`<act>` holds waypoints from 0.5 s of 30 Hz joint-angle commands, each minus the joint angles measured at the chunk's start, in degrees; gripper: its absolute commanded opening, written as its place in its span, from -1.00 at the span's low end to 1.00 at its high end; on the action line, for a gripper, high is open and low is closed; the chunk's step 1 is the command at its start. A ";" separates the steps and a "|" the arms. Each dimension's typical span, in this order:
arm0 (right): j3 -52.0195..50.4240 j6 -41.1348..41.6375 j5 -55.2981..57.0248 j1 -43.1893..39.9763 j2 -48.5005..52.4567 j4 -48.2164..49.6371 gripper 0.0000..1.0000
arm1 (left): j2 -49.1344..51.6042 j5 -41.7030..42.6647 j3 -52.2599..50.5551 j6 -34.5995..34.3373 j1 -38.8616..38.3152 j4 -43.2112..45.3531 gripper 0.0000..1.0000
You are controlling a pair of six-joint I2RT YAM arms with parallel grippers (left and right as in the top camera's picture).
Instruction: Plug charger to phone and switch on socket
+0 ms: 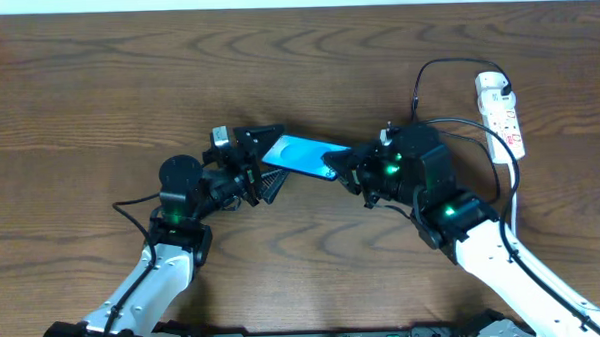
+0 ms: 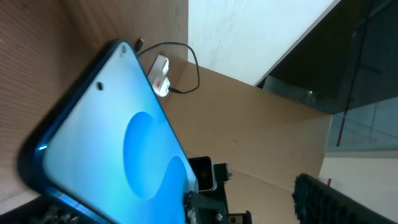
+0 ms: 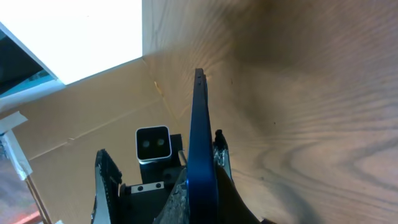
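Observation:
The phone [image 1: 302, 155], its screen lit blue, is held off the table between both arms. My right gripper [image 1: 342, 169] is shut on its right end; the right wrist view shows the phone edge-on [image 3: 200, 124] clamped between the fingers [image 3: 208, 190]. My left gripper [image 1: 264, 164] is open, its fingers spread on either side of the phone's left end. The phone fills only the left part of the left wrist view [image 2: 112, 137]. The white socket [image 1: 502, 111] lies at the far right. The black charger cable [image 1: 417, 84] loops from the socket toward my right arm. Its tip seems to show in the left wrist view [image 2: 138, 45].
A white cord [image 1: 508, 206] runs from the socket toward the table's front past my right arm. The socket also shows in the left wrist view [image 2: 160, 74] with the cable [image 2: 196, 68]. The brown wooden table [image 1: 127, 84] lies under everything.

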 commanded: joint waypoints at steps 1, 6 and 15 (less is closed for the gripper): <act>0.07 4.22 1.75 1.55 -0.50 0.59 -0.98 | -0.11 0.35 0.50 -0.76 -0.87 0.33 0.83; 0.07 4.15 3.56 3.08 -0.50 0.39 -0.95 | -0.11 0.35 0.50 -2.78 -1.18 0.31 0.80; 0.07 4.13 10.40 6.16 -0.50 0.35 -0.95 | -0.11 0.33 0.50 -10.45 -1.18 0.31 0.34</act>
